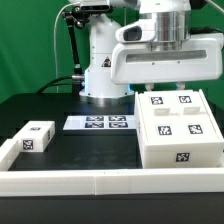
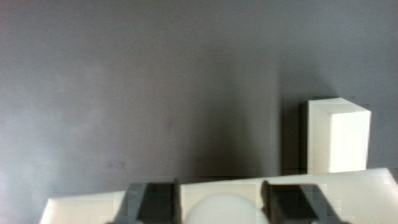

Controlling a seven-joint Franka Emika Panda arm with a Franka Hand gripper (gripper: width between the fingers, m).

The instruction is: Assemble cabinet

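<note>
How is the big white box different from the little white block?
The big box is much larger than the little block. The big box shows several black-and-white tags; the little block shows just two. The big box sits at the exterior view's right, the little block at its left. Both are white and rest on the black table.

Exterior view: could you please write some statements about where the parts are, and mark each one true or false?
1. The cabinet stands at the exterior view's right. True.
2. The small white block lies on top of the cabinet. False: it lies on the table at the exterior view's left, apart from the cabinet.
3. The marker board lies between the block and the cabinet. True.
4. The end effector hangs over the small white block. False: it is above the cabinet.
</note>
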